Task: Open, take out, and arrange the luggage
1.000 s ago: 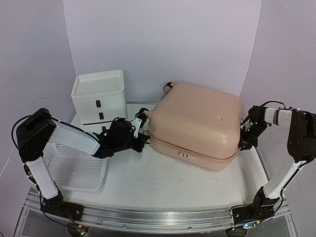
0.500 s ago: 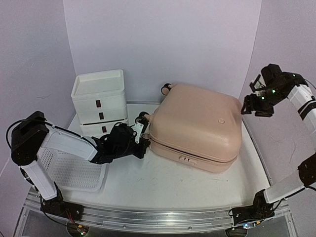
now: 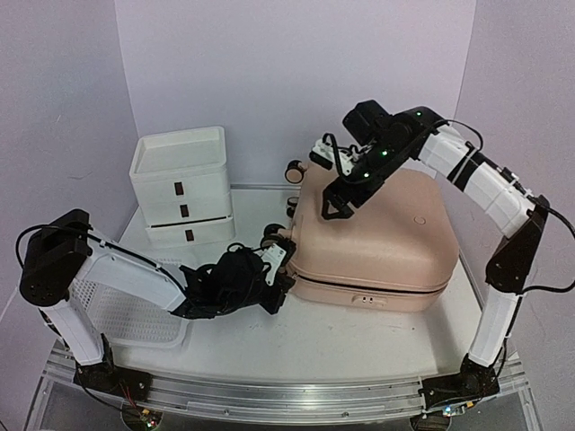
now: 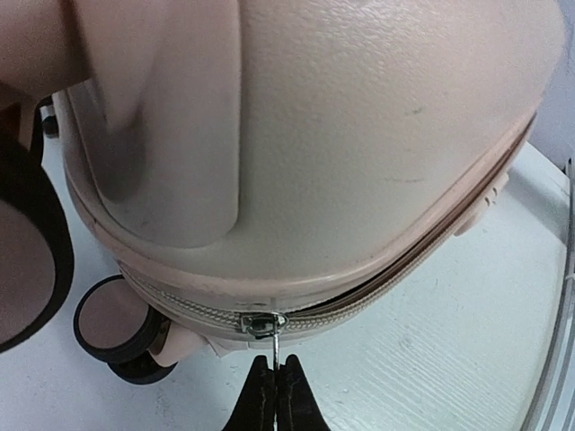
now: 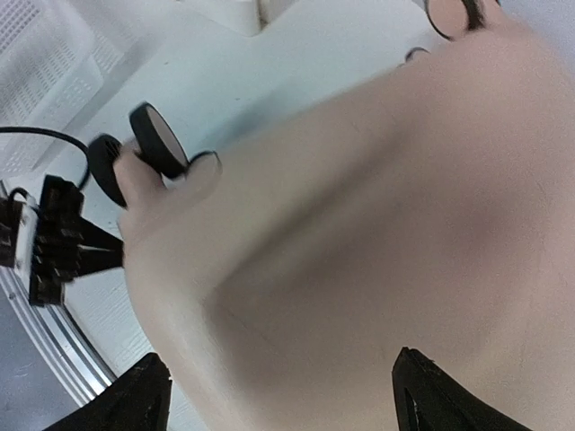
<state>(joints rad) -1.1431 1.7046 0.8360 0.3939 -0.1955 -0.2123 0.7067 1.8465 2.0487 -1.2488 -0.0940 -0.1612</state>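
Unzipping: my left gripper (image 4: 275, 388) clenches the zipper pull (image 4: 278, 344) at eight o'clock on the pink suitcase (image 3: 377, 224); right gripper (image 3: 334, 202) gapes empty above the lid; next I'd drag the pull along the seam.

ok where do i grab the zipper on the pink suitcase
The thin metal pull tab below the slider, pinched flat from the wheel-end corner of the luggage: it sticks straight out there. The left gripper is shut on it.
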